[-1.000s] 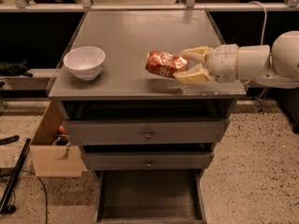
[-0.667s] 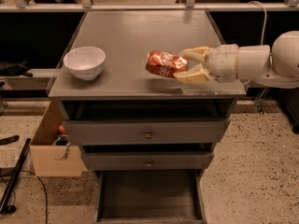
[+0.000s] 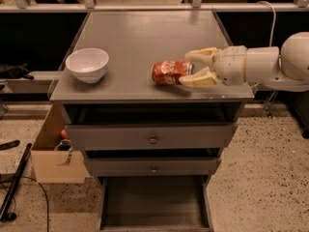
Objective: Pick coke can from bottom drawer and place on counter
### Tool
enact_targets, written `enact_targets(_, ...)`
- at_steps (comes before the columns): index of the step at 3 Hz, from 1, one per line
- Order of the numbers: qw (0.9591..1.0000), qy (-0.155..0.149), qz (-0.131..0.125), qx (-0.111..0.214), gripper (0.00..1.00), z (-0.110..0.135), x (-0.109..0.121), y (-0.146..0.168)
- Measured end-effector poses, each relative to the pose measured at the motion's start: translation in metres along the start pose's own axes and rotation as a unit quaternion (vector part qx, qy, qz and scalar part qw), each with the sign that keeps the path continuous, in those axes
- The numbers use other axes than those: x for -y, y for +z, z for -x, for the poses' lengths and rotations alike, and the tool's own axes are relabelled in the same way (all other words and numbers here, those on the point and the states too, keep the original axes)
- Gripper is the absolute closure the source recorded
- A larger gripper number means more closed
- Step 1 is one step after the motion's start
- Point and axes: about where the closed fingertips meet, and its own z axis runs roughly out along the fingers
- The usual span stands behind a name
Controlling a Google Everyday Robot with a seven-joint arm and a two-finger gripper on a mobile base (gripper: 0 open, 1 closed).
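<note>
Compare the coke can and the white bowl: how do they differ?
The coke can is red-orange and lies on its side; the white bowl stands upright. The coke can is smaller than the white bowl. The gripper, at the right of the counter, has its jaws open around the coke can; the white bowl stands free. Both are near the counter's front.

Desk point(image 3: 145, 37): bowl point(image 3: 87, 65) at near left. Coke can point(image 3: 169, 73) on its side at near right, well apart from the bowl.
Gripper point(image 3: 184, 69): at the can's right end, entering from the right, fingers point(image 3: 203, 56) on its near and far sides.
Under the desk: two upper drawers point(image 3: 152, 137), stacked. Bottom drawer point(image 3: 154, 204) beneath them, standing out toward the near side.
Box point(image 3: 50, 163): on the floor, left of the drawers.
</note>
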Motion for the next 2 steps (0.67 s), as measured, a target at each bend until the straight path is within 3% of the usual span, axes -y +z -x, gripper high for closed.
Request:
enact_targets(1, 1.0000, 0.000, 0.000, 0.000, 0.00, 0.0000, 0.0000, 0.0001)
enact_targets(2, 1.0000, 0.000, 0.000, 0.000, 0.00, 0.0000, 0.0000, 0.0001)
